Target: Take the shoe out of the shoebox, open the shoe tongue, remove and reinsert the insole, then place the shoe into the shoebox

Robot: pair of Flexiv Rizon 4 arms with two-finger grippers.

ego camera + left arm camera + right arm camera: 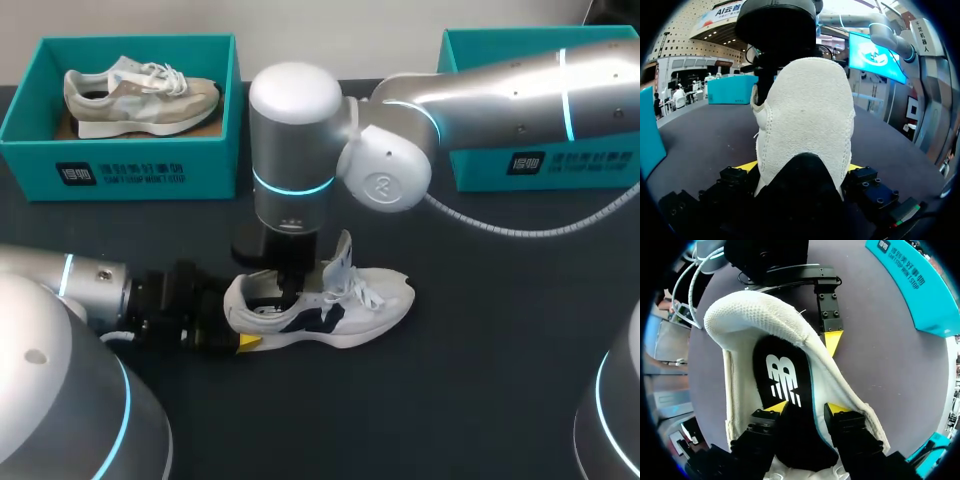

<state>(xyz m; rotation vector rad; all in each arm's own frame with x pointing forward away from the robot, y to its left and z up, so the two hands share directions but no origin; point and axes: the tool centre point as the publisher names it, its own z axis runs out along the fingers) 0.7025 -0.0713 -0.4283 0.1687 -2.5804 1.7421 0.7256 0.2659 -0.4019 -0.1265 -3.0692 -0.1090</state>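
A white shoe (345, 305) with navy side marks lies on the dark table, toe to the right, tongue lifted. My left gripper (243, 322) comes in low from the left and stands open with the heel (802, 115) between its fingers. One of its yellow tips (832, 341) lies beside the shoe's outer wall. My right gripper (806, 409) points straight down into the shoe's mouth. Its fingers stand apart, open, just above the black insole (782, 380) that lies flat inside. In the head view the right gripper (290, 200) hides part of the opening.
A teal shoebox (120, 165) at the back left holds a beige shoe (140, 92). A second teal box (545, 165) stands at the back right, partly behind my right arm. A grey cable (520, 228) sags from that arm over the table.
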